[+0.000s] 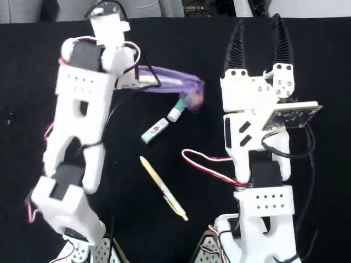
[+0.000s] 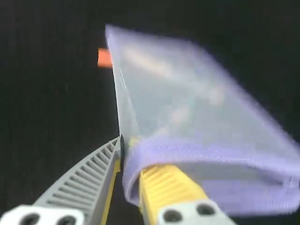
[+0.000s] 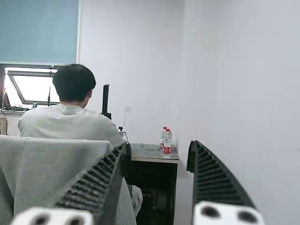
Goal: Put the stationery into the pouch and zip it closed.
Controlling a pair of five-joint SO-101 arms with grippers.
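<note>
The translucent purple-trimmed pouch hangs above the black table at mid-back, held at its edge by my left gripper. In the left wrist view the pouch spreads away from the fingers, and my left gripper is shut on its purple hem. Below the pouch lie a white-capped teal glue stick, a small white and green eraser and a yellow pen. My right gripper stands at the back right, raised and open, holding nothing; in its own view the right gripper points at the room.
A red and white cable loops beside the right arm's base. An orange object shows past the pouch's far corner. The table is black cloth, with open room between the two arms around the loose stationery.
</note>
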